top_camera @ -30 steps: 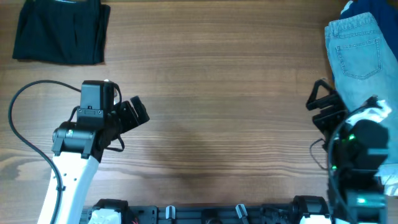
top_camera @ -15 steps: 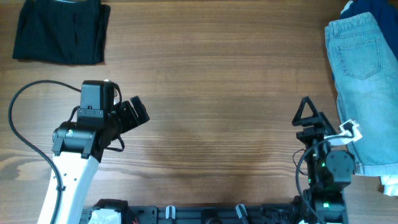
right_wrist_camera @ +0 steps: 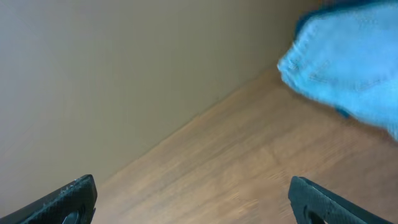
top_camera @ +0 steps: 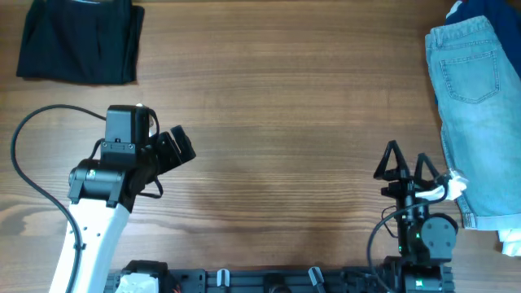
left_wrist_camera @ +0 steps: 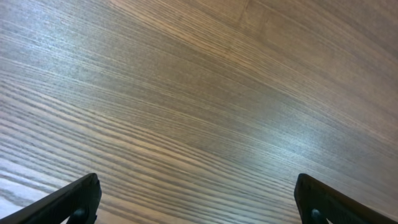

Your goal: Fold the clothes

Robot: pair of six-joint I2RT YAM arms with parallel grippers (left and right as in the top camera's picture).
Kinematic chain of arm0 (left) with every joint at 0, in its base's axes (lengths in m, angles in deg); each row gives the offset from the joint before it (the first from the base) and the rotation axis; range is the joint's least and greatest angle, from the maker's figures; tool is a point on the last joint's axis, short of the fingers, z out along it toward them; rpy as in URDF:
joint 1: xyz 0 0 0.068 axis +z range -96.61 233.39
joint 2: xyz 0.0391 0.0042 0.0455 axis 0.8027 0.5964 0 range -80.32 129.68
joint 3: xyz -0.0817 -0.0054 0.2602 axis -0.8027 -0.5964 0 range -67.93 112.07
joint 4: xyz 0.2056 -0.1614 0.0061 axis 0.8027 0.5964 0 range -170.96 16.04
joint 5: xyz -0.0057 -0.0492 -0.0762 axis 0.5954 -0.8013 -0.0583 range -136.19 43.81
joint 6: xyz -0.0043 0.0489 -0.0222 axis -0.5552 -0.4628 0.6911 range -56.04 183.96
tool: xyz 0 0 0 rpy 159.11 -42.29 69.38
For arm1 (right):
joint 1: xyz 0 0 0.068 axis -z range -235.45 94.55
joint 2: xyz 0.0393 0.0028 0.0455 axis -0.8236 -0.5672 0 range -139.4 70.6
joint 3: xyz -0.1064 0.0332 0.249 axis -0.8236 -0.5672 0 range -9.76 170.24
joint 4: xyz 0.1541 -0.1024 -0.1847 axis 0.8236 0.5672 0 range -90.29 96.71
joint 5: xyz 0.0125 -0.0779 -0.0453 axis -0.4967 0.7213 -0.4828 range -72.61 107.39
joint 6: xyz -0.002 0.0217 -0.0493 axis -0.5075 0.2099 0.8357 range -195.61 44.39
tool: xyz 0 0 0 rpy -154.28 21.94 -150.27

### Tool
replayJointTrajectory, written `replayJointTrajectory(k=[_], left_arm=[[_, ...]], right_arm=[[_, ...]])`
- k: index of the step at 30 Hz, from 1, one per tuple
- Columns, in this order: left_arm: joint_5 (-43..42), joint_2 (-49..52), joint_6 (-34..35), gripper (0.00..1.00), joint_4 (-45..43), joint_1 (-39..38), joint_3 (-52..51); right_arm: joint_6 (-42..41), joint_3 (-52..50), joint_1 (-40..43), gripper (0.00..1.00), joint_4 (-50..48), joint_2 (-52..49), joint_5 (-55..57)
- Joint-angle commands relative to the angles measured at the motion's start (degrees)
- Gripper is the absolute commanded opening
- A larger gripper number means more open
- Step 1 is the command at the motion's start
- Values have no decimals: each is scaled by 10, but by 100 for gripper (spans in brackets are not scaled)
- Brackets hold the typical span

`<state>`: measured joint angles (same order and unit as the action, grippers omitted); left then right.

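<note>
Folded black shorts (top_camera: 79, 41) lie at the table's far left corner. Light-blue denim shorts (top_camera: 478, 106) with stitched pockets lie along the right edge; their waist end also shows in the right wrist view (right_wrist_camera: 348, 56). My left gripper (top_camera: 177, 148) is open and empty over bare wood at the left; in its wrist view (left_wrist_camera: 198, 202) only wood lies between the fingertips. My right gripper (top_camera: 403, 163) is open and empty near the front right, just left of the denim shorts; its wrist view (right_wrist_camera: 193, 199) shows wood and a wall.
A dark blue garment (top_camera: 472, 10) peeks from under the denim at the far right corner. A white object (top_camera: 511, 240) lies at the right front edge. A black cable (top_camera: 32, 130) loops beside the left arm.
My right arm has pulled back toward the front edge and off the denim shorts, its gripper now pointing away from me. The left arm has not moved.
</note>
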<state>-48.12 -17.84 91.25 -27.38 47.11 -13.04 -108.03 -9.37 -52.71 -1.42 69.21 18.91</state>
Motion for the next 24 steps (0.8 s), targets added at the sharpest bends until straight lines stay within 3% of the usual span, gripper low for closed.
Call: replayJointTrajectory(k=[1,11,24], left_arm=[[7,2,1,100,-2,-3,-1],[7,2,1,100,-2,-3,-1],[7,2,1,100,-2,-3,-1]], right_arm=[[121,-1,2,100,8,12,-29],[303,-1,1,100,10,12,-45],[309,-1,1,100,10,12,-45]])
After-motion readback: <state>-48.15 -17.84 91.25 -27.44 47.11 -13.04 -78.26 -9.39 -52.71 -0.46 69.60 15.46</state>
